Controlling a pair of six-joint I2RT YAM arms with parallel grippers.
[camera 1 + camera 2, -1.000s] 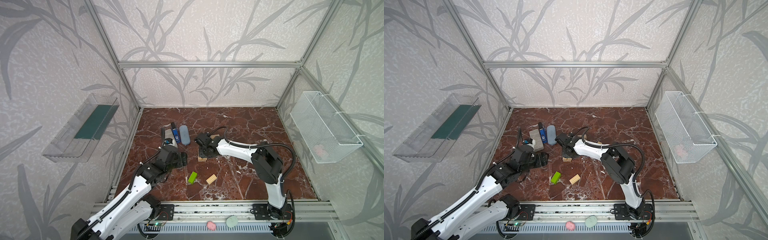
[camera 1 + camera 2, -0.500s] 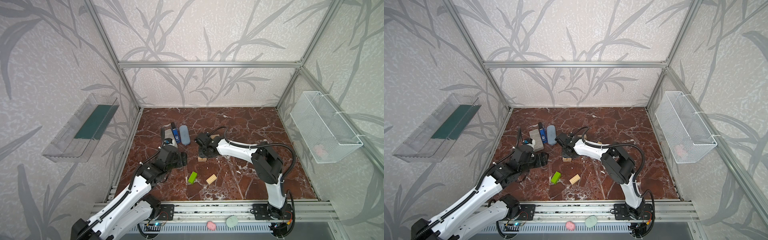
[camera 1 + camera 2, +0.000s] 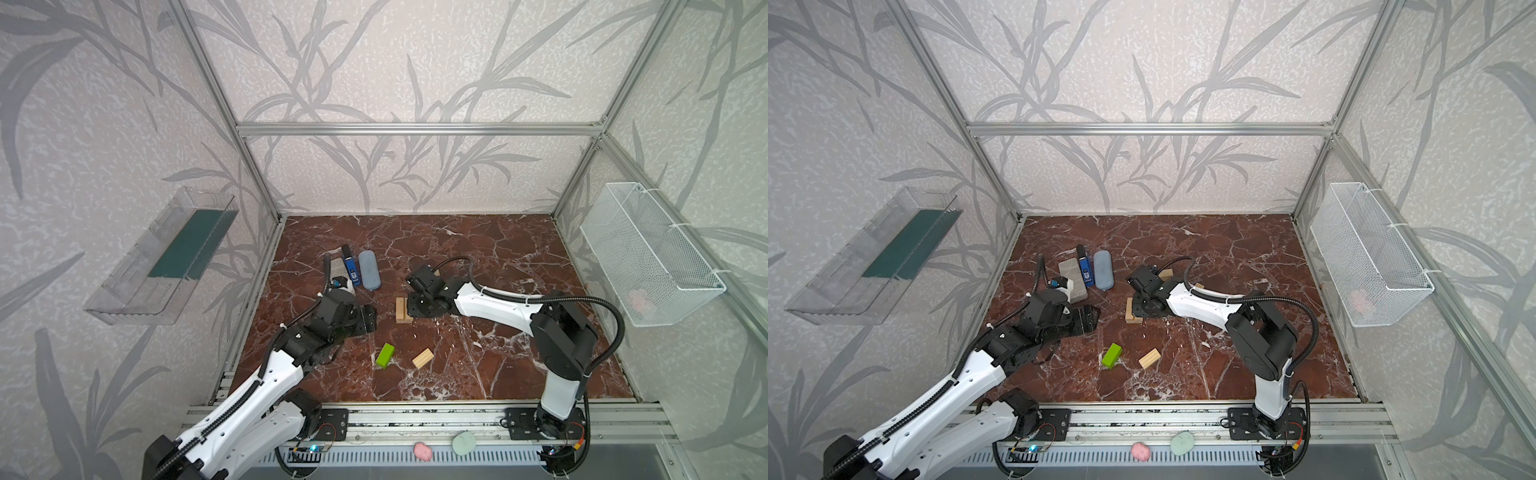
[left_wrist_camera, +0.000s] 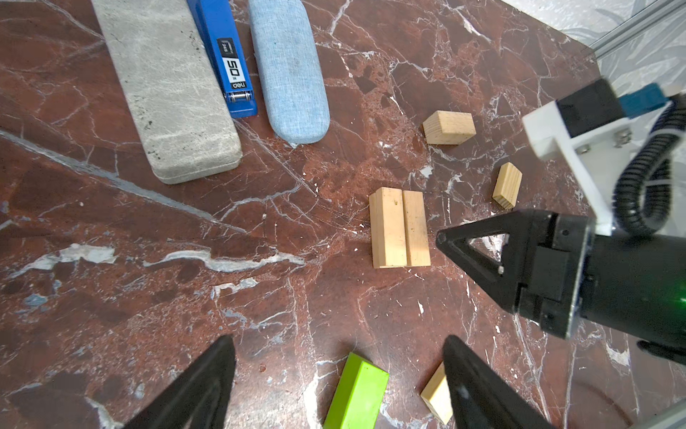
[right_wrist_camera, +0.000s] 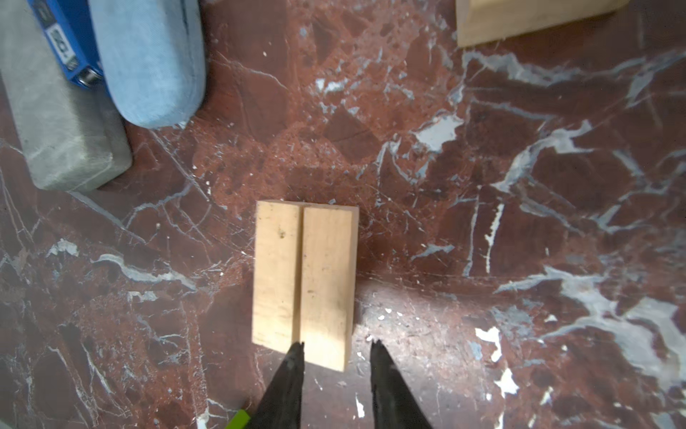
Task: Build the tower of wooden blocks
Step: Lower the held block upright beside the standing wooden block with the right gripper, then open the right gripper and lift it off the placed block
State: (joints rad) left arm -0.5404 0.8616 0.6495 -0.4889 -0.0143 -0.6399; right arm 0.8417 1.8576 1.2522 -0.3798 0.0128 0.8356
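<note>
Right gripper stands low over the table with its fingers narrowly apart and nothing between them. It is just beside the base pair, on that pair's 3 o'clock side. Contact with the wood cannot be confirmed.

The base pair is two tan blocks lying flat and touching along their long sides. Their long axis runs 12 to 6 o'clock in both top views. No second layer is on them.

Judgement: the next layer needs a block laid crosswise, 9 to 3 o'clock.
- **Front blocks:** A loose tan block lies at 5 o'clock from the base pair, and the lime-green block at 7 o'clock. Both sit just ahead of the left gripper, whose fingers are wide apart and empty, so the left arm is nearer to them.
- **Rear blocks:** A rear tan block lies at 1 o'clock and a second rear tan block at 2 o'clock, close by the right wrist. The right arm is nearer to these.
- **Purple block:** None is visible.
</note>
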